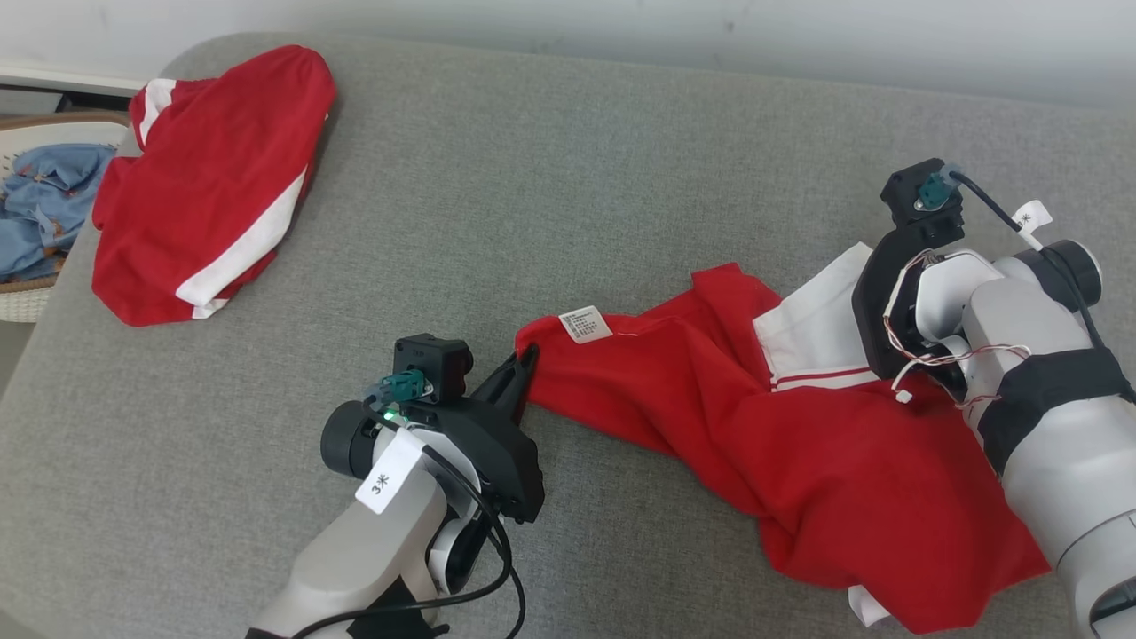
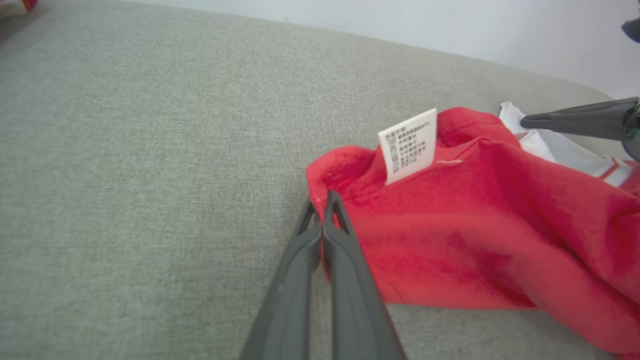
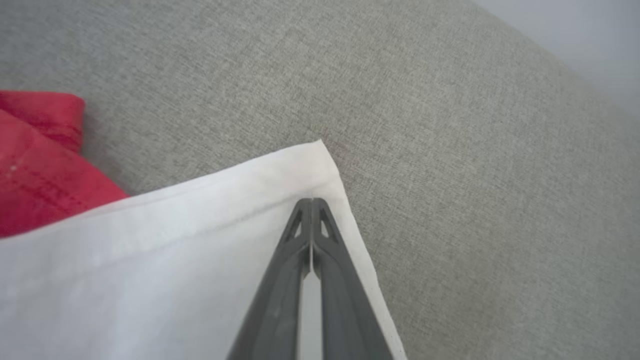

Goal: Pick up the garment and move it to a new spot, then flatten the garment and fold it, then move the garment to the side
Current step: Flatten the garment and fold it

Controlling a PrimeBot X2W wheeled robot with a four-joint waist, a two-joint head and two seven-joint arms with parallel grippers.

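- The garment (image 1: 799,444), red with a white panel (image 1: 816,328), lies crumpled on the right half of the grey surface (image 1: 577,151). It runs from the middle of the surface towards its near right corner.
- A white label (image 1: 585,324) (printed, too small to read) stands up from the red cloth at the end of the garment nearest the middle of the surface.
- The left gripper (image 2: 322,205) is closed tight on the garment's red hem, just below the label. Its fingers are pressed together with a sliver of red between them.
- The right gripper (image 3: 311,202) is also closed, its tips on the corner of the white panel. A strip of white shows between the fingers, and the corner lies flat on the surface.
- The two grippers are at opposite ends of the upper edge, which sags between them in loose folds.
- A second garment (image 1: 204,186), red with white stripes, lies bunched at the far left corner of the surface.
- Beyond the left edge of the surface stands a basket (image 1: 27,302) holding blue cloth (image 1: 44,204).
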